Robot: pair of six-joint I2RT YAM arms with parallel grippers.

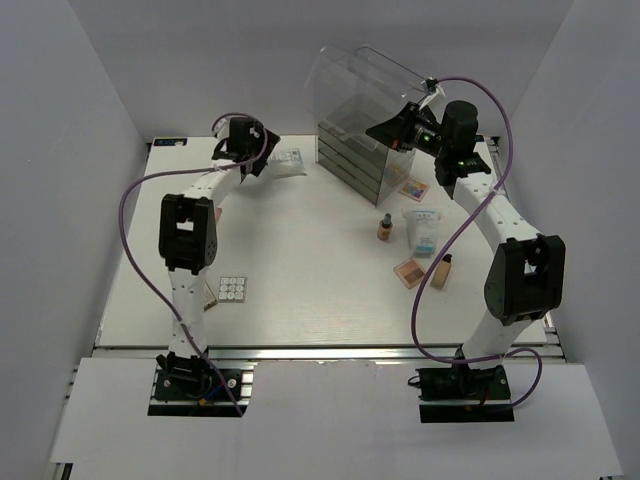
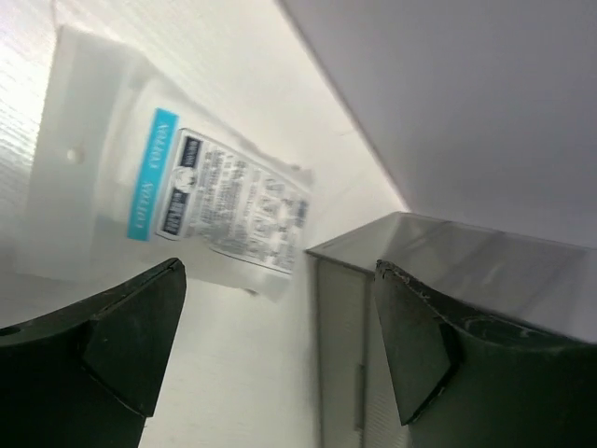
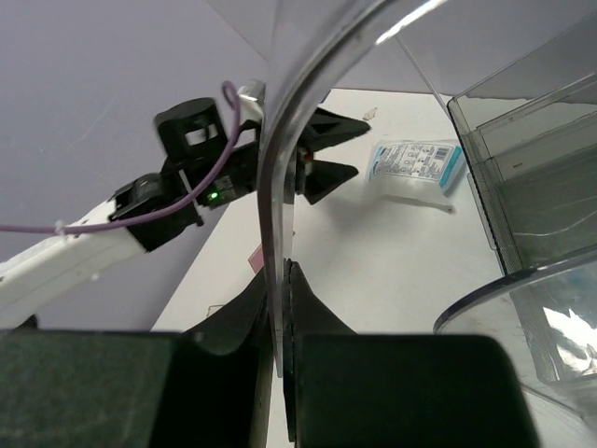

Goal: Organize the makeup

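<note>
A white-and-light-blue packet [image 1: 287, 160] [image 2: 177, 187] [image 3: 415, 166] lies flat at the back left. My left gripper [image 1: 262, 160] [image 2: 278, 271] hovers just left of it, open, with nothing between its fingers. My right gripper [image 1: 387, 130] [image 3: 284, 280] is shut on the edge of the clear lid [image 1: 365, 70] [image 3: 298, 121] of the plastic box [image 1: 352, 150], and the lid is raised. Two tan bottles [image 1: 384, 228] [image 1: 441, 271], peach palettes [image 1: 413, 188] [image 1: 409, 271] and another packet [image 1: 422, 228] lie right of centre. A white grid palette [image 1: 232, 290] sits by the left arm.
The box's grey drawers [image 2: 373, 355] stand close to the right of my left gripper. White walls enclose the table on the left, back and right. The left arm [image 3: 140, 205] shows in the right wrist view behind the lid.
</note>
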